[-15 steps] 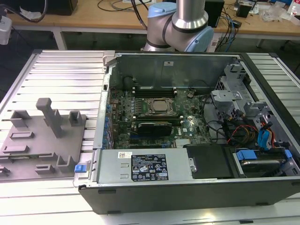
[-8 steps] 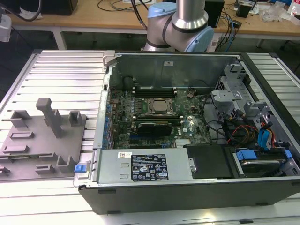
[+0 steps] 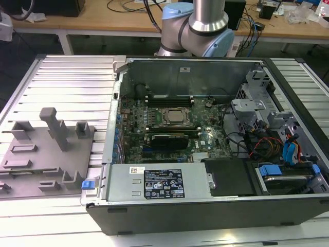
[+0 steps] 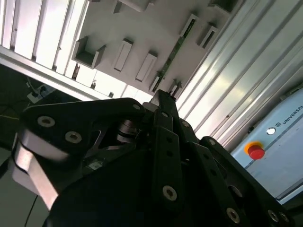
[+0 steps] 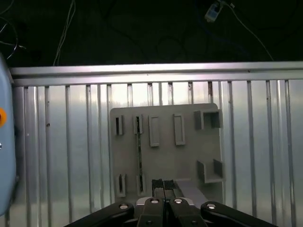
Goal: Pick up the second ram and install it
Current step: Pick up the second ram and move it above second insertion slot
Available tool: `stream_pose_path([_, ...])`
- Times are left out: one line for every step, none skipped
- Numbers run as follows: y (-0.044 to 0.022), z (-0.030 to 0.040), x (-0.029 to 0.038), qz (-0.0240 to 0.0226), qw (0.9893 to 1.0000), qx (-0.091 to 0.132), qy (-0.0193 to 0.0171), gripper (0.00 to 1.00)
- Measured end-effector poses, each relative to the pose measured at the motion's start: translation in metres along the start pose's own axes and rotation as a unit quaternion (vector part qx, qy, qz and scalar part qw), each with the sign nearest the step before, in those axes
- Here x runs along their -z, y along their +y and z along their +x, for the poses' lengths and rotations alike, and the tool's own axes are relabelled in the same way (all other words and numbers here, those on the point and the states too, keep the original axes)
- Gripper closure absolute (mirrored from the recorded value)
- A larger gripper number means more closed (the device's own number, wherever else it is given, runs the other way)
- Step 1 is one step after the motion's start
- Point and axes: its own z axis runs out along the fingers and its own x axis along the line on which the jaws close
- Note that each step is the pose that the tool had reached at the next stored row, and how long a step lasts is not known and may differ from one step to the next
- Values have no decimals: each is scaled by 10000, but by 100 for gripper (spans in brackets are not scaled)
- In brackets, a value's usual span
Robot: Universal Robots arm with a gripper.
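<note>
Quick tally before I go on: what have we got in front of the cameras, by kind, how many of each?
green ram stick, standing in the plate's slots: 1
grey holder plate: 1
open computer case: 1
gripper, above the plate's edge, holding nothing: 1
Total: 4

Robotics lab: open computer case [image 3: 185, 74], cable-strewn workbenches [image 3: 103, 20], robot arm [image 3: 205, 20].
</note>
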Motion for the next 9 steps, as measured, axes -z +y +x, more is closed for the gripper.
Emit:
stream_pose_path([0,0,0,-2,10000,87,4,89])
stream_pose_path([0,0,0,-5,9998,206,8,89])
stream_pose_path([0,0,0,-8,9995,327,13,89])
stream_pose_path([0,0,0,-12,9988,491,19,89])
stream_pose_path([0,0,0,-15,9981,608,24,89])
stream_pose_path([0,0,0,-16,9978,655,26,89])
stream_pose_path([0,0,0,-17,9975,704,27,89])
stream_pose_path([0,0,0,-19,9967,805,32,89])
stream_pose_path([0,0,0,-20,9964,846,33,89])
